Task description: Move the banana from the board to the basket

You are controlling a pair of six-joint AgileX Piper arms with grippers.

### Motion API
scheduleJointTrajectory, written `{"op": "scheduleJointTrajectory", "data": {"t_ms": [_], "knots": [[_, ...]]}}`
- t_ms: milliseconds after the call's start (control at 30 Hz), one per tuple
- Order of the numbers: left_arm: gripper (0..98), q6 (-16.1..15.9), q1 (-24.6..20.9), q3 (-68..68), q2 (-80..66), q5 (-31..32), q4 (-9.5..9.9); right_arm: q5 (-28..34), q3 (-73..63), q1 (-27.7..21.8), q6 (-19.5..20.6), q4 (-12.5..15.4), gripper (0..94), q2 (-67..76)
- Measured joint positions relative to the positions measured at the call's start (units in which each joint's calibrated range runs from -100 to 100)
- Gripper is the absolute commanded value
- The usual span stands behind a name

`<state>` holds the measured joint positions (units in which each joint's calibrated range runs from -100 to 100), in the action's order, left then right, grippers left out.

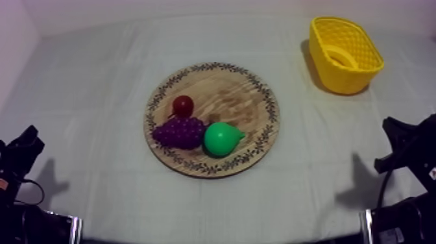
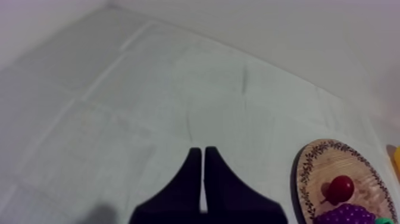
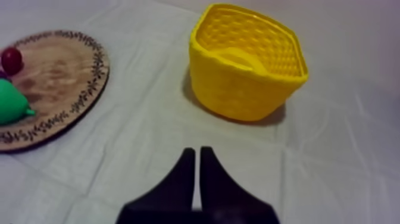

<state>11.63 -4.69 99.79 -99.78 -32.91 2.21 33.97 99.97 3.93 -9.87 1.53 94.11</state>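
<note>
**Banana** [image 1: 342, 57]: yellow, curved, lying inside the yellow basket on its floor, off the board.

**Yellow basket** [image 1: 337, 81]: openwork woven-pattern walls, standing upright near the table's far right corner and well apart from the board. It casts a shadow on the cloth towards the board.

**Wooden board** [image 1: 227, 97]: round, pale grain, with a rim printed in a dark leafy garland. It lies flat at the middle of the table.
- Small red fruit [image 1: 183, 105]: on the board's left half, just behind the grapes.
- Grapes [image 1: 178, 132]: purple bunch at the board's near left rim, touching the pear.
- Pear [image 1: 221, 139]: green, lying on its side at the board's near edge, with its narrow end pointing right.

**Right gripper** [image 3: 197, 154]: fingers pressed together in a narrow wedge with nothing between them. It sits at the table's near right edge, pointing at the bare cloth in front of the basket.

**Left gripper** [image 2: 203, 156]: fingers likewise together and holding nothing. It sits at the near left edge, over bare cloth and well away from the board's left rim.

**Cloth** [image 1: 97, 97]: grey-white, covering the table, with faint fold creases in a grid.

**Wall** [image 1: 162, 8]: pale and plain, rising behind the table's far edge and along its left side.
</note>
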Motion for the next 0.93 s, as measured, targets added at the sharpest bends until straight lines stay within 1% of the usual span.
{"op": "scheduleJointTrajectory", "data": {"t_ms": [67, 167, 267, 367, 533, 600, 933], "knots": [[0.1, 0.0, 0.0, 0.0, 0.0, 0.0, 0.0, 1.6, 0.0, -0.2, 1.9, -0.2, 0.3, 1.1], [0.1, 0.0, 0.0, 0.0, 0.0, 0.0, 0.0, 2.3, 0.0, -0.6, 4.2, -0.2, 0.3, 1.5], [0.1, 0.0, 0.0, 0.0, 0.0, 0.0, 0.0, 2.7, -0.1, -0.7, 5.0, -0.3, 0.3, 1.6], [0.1, 0.0, 0.0, 0.0, 0.0, 0.0, 0.0, 2.7, -0.1, -0.7, 4.3, -0.4, 0.3, 1.6], [0.1, 0.0, 0.0, 0.0, 0.0, 0.0, 0.0, 2.7, -0.1, -0.7, 0.3, -0.4, 0.3, 1.6], [0.1, 0.0, 0.0, 0.0, 0.0, 0.0, 0.0, 2.7, -0.1, -0.7, -0.7, -0.4, 0.3, 1.6], [0.1, 0.0, 0.0, 0.0, 0.0, 0.0, 0.0, 2.8, -0.1, -0.7, -1.0, -0.4, 0.3, 1.6]]}}
